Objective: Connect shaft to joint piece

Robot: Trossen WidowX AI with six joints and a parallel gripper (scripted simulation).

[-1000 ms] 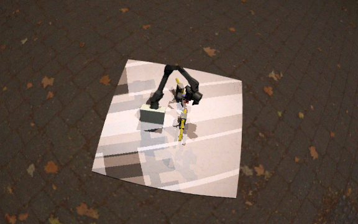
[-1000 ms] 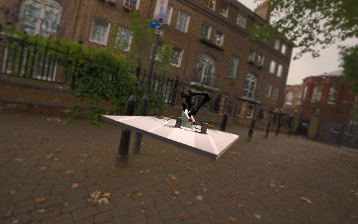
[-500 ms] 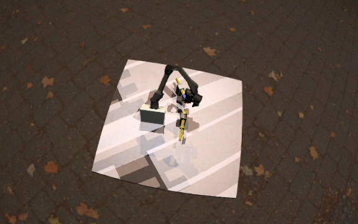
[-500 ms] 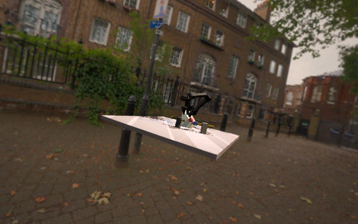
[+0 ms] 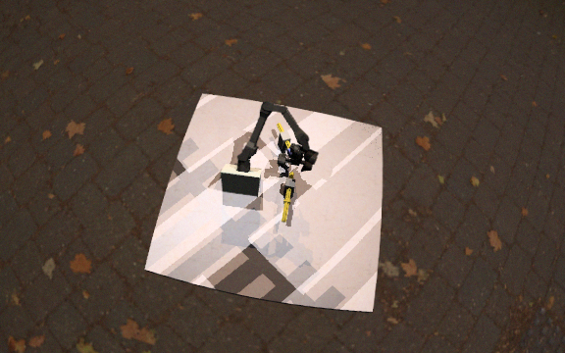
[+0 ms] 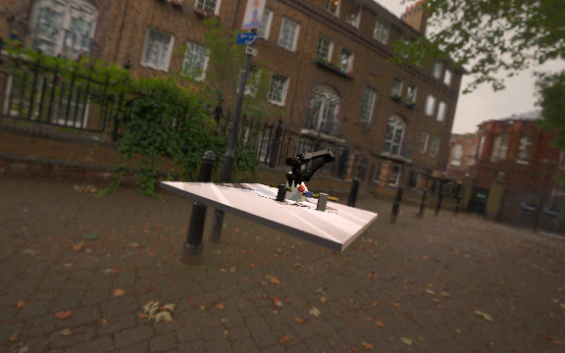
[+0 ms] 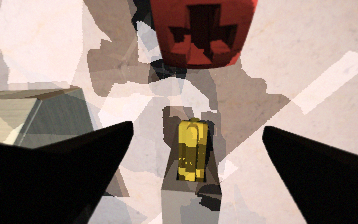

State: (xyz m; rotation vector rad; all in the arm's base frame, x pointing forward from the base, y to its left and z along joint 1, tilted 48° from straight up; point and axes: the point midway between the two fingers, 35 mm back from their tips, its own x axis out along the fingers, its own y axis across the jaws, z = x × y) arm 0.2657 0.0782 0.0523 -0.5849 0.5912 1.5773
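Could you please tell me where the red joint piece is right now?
In the wrist view, the red joint piece is at the top edge, beyond the yellow shaft's end.

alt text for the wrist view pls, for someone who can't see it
Two dark gripper fingers stand wide open, with the end of a yellow shaft between and beyond them, poking out of a grey block. At the top edge is a red joint piece with a cross-shaped opening.
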